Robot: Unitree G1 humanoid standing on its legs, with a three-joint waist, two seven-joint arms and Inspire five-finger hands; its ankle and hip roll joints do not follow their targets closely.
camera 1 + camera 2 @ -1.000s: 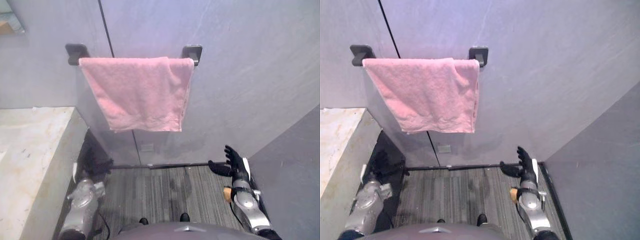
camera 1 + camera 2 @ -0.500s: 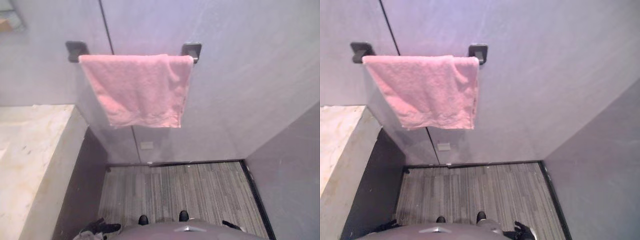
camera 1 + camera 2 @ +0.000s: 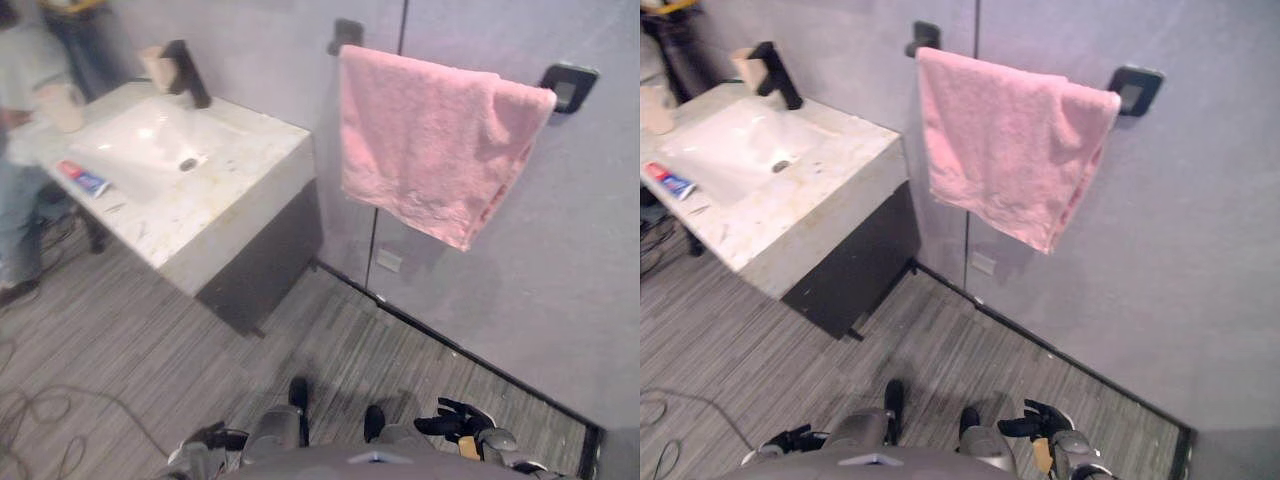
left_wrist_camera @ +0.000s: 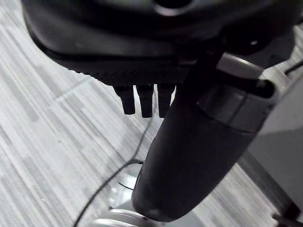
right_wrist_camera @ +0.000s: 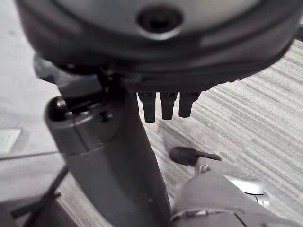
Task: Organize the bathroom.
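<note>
Two hands hang low at the robot's sides and hold nothing: the left hand (image 3: pixel 205 440) and the right hand (image 3: pixel 455 418). In each wrist view the fingers (image 4: pixel 142 100) run straight and lie close side by side, uncurled; the right hand's fingers (image 5: pixel 163 106) show the same.

Condition of the room:
- A pink towel (image 3: pixel 430 150) hangs over a black rail (image 3: pixel 568 85) on the grey wall. It is draped evenly enough, with one lower corner dropping further than the rest.
- A sink (image 3: pixel 215 185), right beside the towel, stands to the robot's left with a black tap (image 3: pixel 187 72) at its back edge.
- A tube (image 3: pixel 82 178) (red and blue, probably toothpaste) lies loose on the sink's rim, and a pale cup (image 3: pixel 62 105) stands near the far corner.
- A person (image 3: pixel 25 130) stands at the sink's far side.

Step in hand, as judged: the towel looks dealt with, and the sink is the probable next station. No object is under manipulation.

Next move: the loose items lie beyond reach of either hand, so the robot must first close on the sink. Either hand then has to rise above the rim, and the left is the nearer. The tube lies flat, so it calls for a pinch from above. Keep clear of the person.
</note>
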